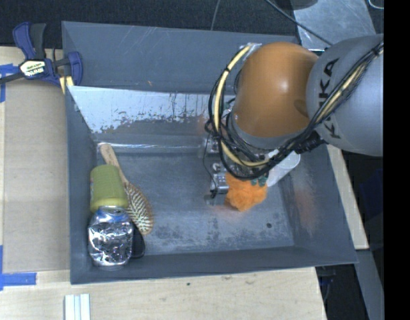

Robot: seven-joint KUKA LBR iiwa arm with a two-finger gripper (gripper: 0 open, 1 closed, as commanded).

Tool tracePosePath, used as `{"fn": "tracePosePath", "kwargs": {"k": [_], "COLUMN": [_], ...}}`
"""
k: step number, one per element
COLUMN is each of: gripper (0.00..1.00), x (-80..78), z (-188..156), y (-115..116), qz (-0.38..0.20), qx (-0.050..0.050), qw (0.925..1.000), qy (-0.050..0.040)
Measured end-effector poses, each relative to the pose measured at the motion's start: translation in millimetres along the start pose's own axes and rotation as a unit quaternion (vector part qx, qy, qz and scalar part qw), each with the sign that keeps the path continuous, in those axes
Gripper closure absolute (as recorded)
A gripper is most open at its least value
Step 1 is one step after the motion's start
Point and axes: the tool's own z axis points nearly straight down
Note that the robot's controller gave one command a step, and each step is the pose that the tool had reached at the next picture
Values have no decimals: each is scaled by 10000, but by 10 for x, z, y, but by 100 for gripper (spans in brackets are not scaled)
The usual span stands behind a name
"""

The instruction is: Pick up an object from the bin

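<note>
Grey metal bin [185, 202], contents counted from the near wall outward. Near left corner: one shiny crinkled silver thing [111, 240], with one black thing [139, 246] partly tucked beneath its right side. Just behind: one yellow-green cylinder [108, 187], touching the silver thing. One wooden-handled brush [139, 209], lying diagonally against the cylinder's right flank, handle toward the far wall. Right of centre: one orange fuzzy lump [249, 196] on the floor, well apart from the left group. One gripper [218, 182], lowered to the floor just beside the lump's left edge; whether it is open or closed, or has hold of anything, cannot be told. The wrist's orange cover [275, 89] and looped cables [225, 95] overhang the lump's far side. One white piece [285, 169], partly hidden under the arm.
</note>
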Motion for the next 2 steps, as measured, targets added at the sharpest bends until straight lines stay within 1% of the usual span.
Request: {"fn": "tracePosePath", "kwargs": {"k": [1, 2], "gripper": [0, 0], "x": [-97, -636], "z": [-327, 525], "y": [-1048, -946], "qz": [30, -67], "qx": [20, 19], "qw": [10000, 10000], "qy": [-35, -37]}}
